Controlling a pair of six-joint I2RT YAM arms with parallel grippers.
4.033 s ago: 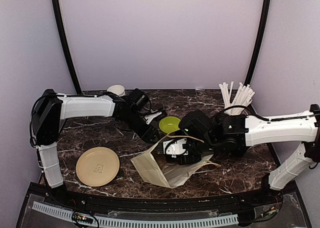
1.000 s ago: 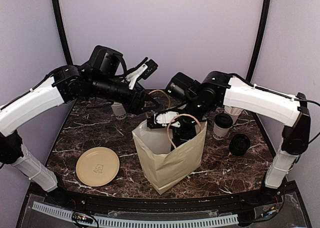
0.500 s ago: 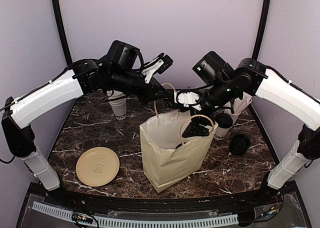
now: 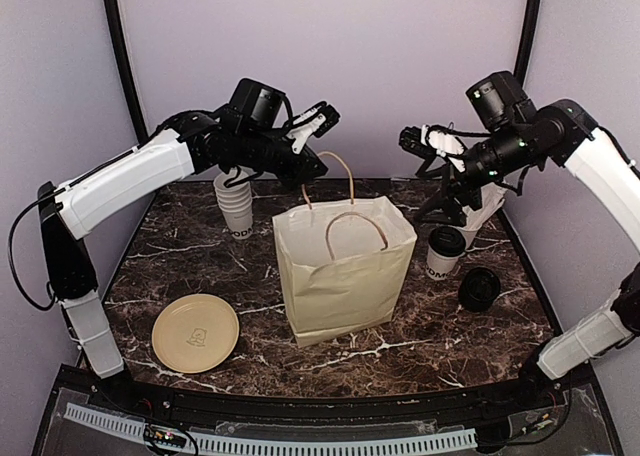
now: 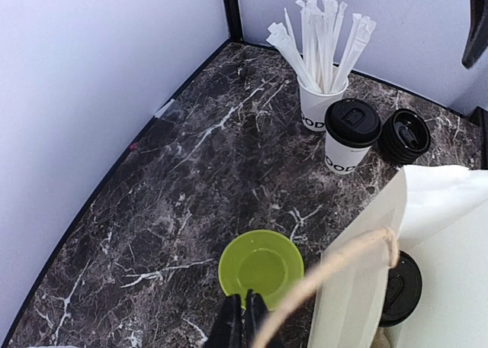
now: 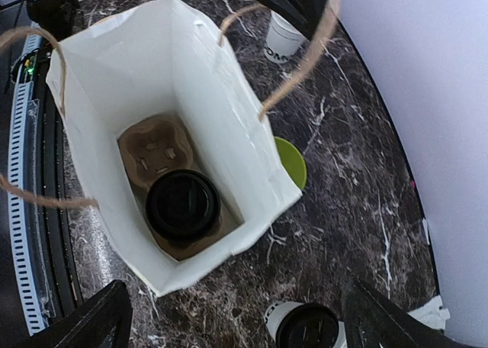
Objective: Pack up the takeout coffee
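A: Top view first. Pose on the left?

B: Stretched high from the left wall across to the paper bag [image 4: 345,271], forearm about level, left gripper [image 4: 303,181] tipped down at the bag's back edge. Pinched tight on the rear handle [image 4: 350,184].

A: And on the right?

B: Raised and bent back toward the right wall. Right gripper [image 4: 428,166] splayed wide, holding nothing, up beside the bag and apart from it.

A: Against half a second ago?

B: Lifted and drawn right; back then, down at the front handle [image 4: 356,215] by the bag's mouth. Bag squarer and more upright than a second ago; flat on its side four seconds back.

A: Takeout coffee [image 4: 444,253]?

B: Upright on the table [image 4: 200,266], just right of the bag, between it and a stack of black lids [image 4: 480,288].

A: Left wrist view?

B: Fingertips [image 5: 231,327] closed together at the bottom edge, with the handle's twine running off beside them to the bag's rim. Beyond, a green bowl [image 5: 261,268]; farther off, the coffee just beside the cup of straws [image 5: 324,107].

A: Right wrist view?

B: Looks straight down into the bag. Fingers [image 6: 99,321] far apart at the lower corners. Inside, a cardboard carrier [image 6: 156,146] on the bottom, with a second lidded cup [image 6: 183,204] seated in it. Table coffee at the bottom edge, outside the bag.
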